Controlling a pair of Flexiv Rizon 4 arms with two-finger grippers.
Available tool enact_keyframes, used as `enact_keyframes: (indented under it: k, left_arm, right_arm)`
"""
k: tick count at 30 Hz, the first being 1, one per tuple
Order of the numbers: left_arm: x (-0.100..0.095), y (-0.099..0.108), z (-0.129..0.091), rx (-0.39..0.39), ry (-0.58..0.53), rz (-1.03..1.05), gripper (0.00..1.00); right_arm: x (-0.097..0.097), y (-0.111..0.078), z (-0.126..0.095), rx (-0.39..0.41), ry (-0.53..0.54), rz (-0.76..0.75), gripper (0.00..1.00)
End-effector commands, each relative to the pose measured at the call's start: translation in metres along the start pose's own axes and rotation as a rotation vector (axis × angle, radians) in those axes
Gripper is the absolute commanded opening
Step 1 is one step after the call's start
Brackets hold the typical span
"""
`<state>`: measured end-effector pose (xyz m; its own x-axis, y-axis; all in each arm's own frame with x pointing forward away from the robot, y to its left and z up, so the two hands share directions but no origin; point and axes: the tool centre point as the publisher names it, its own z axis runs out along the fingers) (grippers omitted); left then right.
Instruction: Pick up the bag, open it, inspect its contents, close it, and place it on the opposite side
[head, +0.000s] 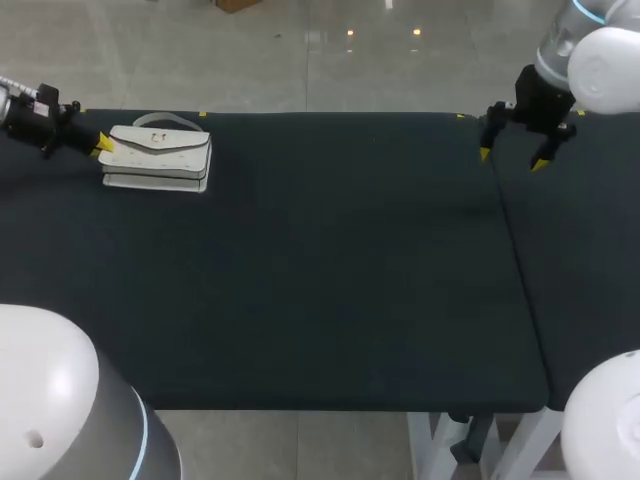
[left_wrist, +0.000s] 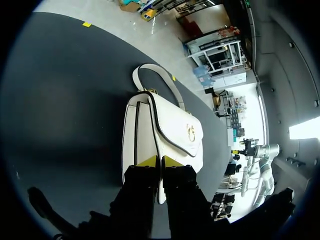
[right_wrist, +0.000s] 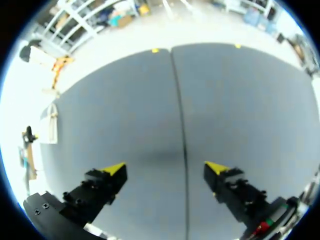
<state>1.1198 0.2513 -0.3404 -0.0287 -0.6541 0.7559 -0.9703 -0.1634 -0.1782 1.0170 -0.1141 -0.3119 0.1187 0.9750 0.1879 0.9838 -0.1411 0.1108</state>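
**Overhead:** A white leather flap handbag (head: 157, 158) lies flat at the far left of the black cloth-covered table (head: 330, 270). Your left gripper (head: 103, 145) is at the handbag's left end. Your right gripper (head: 513, 157) hangs well apart over the far right side, fingers spread wide and empty.

**Left wrist:** The yellow-tipped fingers stand narrow and appear to pinch the handbag's black-trimmed end edge, which runs between them. The curved white carry strap (left_wrist: 165, 80) lies on the far side, and the gold clasp (left_wrist: 191, 132) sits on the closed flap. Sliding the handbag left looks to be the step in hand. Check that your pinch takes the handbag's body and not the flap alone. Lift slowly and level so it neither swings nor slips out.

**Right wrist:** The wide fingers hover over bare cloth and the table's seam (right_wrist: 177, 100), with the handbag small and far off. Hold this arm ready to steady the handbag for opening.
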Motion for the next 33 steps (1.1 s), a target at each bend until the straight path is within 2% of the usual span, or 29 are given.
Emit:
enact_keyframes:
  k: [1, 10, 17, 23, 24, 26, 30, 33]
  left_arm:
    - [-0.018, -0.021, -0.008, -0.139, 0.031, 0.006, 0.00]
    - [-0.044, -0.039, -0.023, -0.238, 0.042, 0.025, 0.00]
    - [-0.054, -0.048, -0.032, -0.255, 0.034, 0.025, 0.00]
    - [-0.055, -0.047, -0.035, -0.258, 0.032, 0.028, 0.00]
    - [-0.056, -0.046, -0.036, -0.258, 0.032, 0.028, 0.31]
    - [-0.055, -0.042, -0.039, -0.254, 0.025, 0.025, 1.00]
    - [-0.047, -0.031, -0.049, -0.237, 0.002, 0.018, 1.00]
    - [-0.034, -0.018, -0.058, -0.233, -0.059, 0.006, 1.00]
  right_arm:
    - [0.000, 0.000, -0.001, 0.001, -0.002, 0.001, 1.00]
    - [0.000, 0.000, -0.001, 0.001, -0.002, 0.001, 1.00]
    - [0.000, 0.000, -0.001, 0.001, -0.002, 0.001, 1.00]
    - [0.000, 0.000, -0.001, 0.001, -0.002, 0.001, 1.00]
    - [0.000, 0.000, -0.001, 0.001, -0.002, 0.001, 1.00]
    - [0.000, 0.000, -0.001, 0.001, -0.002, 0.001, 1.00]
    - [0.000, 0.000, -0.001, 0.001, -0.002, 0.001, 1.00]
    - [0.000, 0.000, -0.001, 0.001, -0.002, 0.001, 1.00]
